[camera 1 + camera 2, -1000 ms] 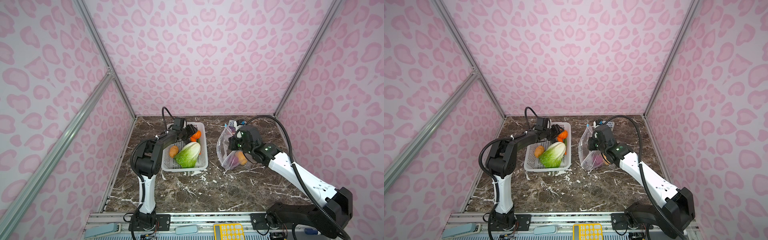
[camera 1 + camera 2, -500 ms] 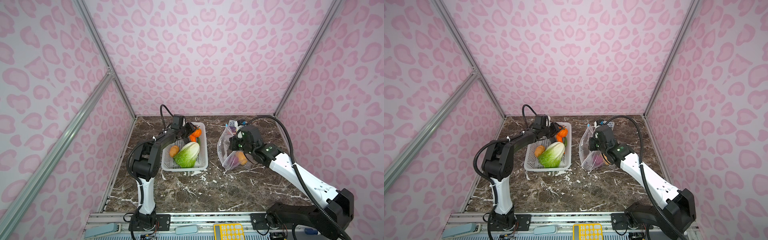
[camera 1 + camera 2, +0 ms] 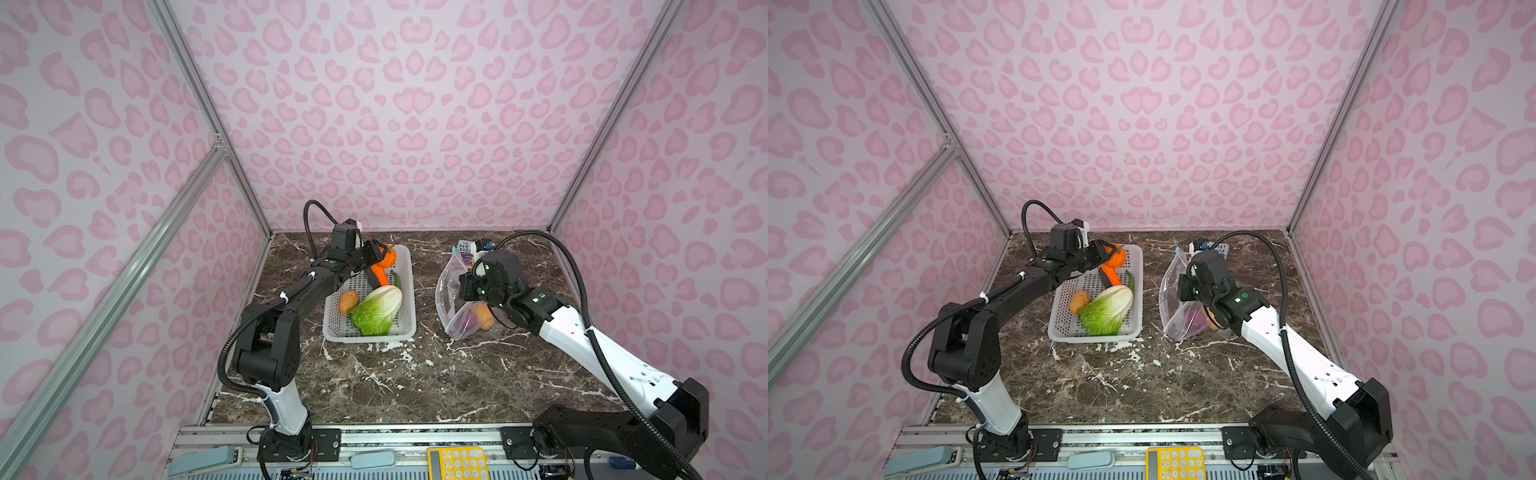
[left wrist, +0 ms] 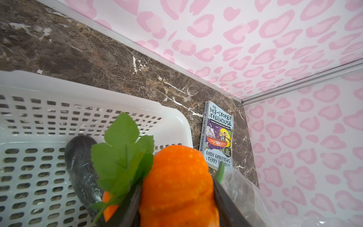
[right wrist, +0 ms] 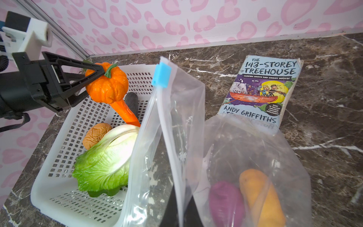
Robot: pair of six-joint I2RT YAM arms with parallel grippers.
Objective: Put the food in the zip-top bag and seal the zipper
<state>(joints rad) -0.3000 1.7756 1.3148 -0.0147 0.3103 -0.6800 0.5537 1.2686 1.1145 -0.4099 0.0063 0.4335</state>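
The left claw [image 3: 375, 257] is clamped on the pumpkin [image 5: 108, 86], which it holds clear above the far end of the basket [image 3: 370, 336], probably to carry it across. The right claw [image 5: 180, 214] is pinched together on the rim of the bag [image 5: 176, 110]. That props the mouth up and open on the counter [image 3: 415, 374] beside the basket. An onion [image 5: 225, 202] and a potato [image 5: 261, 196] already lie inside, and the blue slider [image 5: 161, 74] sits at one end of the unsealed zipper.

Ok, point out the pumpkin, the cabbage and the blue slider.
pumpkin [image 5: 110, 88]: right wrist view, on its ribbed orange side.
cabbage [image 5: 102, 167]: right wrist view, on the green leaf.
slider [image 5: 161, 74]: right wrist view, middle of the blue tab.
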